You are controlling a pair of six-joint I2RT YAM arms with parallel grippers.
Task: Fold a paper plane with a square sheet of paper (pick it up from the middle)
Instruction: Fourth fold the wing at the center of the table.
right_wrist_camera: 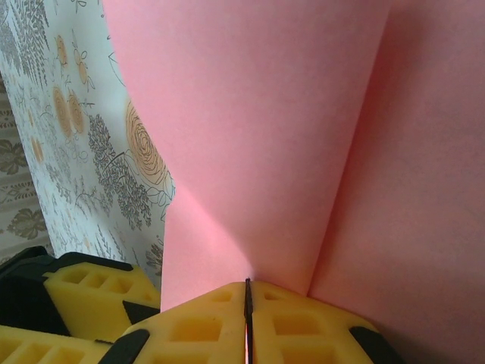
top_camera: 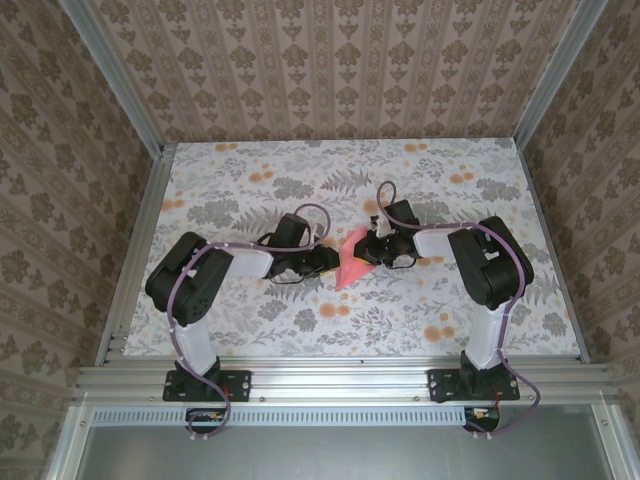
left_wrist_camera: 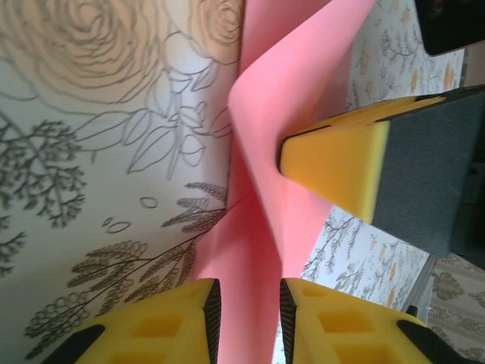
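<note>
Right claw [right_wrist_camera: 247, 303] clenched on the edge of the thin salmon-pink square sheet of paper [right_wrist_camera: 258, 136], which fans out ahead of it, lifted and bent. Left claw [left_wrist_camera: 246, 322] released, jaws slightly apart astride the sheet's fold, above the floral-print surface [left_wrist_camera: 91, 189]. Step looks like creasing mid-fold. Next, the left claw must pinch squarely on the fold line.

The cloth [top_camera: 250, 322] in front of me is showing a pale ground printed with grey ferns and leaves. Small orange flowers [top_camera: 433, 332] are dotting it, mostly towards the edges. Brown patterned wallpaper [top_camera: 330, 70] is closing in the back and both sides. Aluminium posts [top_camera: 112, 75] are running up the far corners. A rail [top_camera: 340, 375] is lying along the near edge, with a grey panel [top_camera: 330, 450] below it. Close up, outlined roses [left_wrist_camera: 91, 45] are showing on the cloth.
</note>
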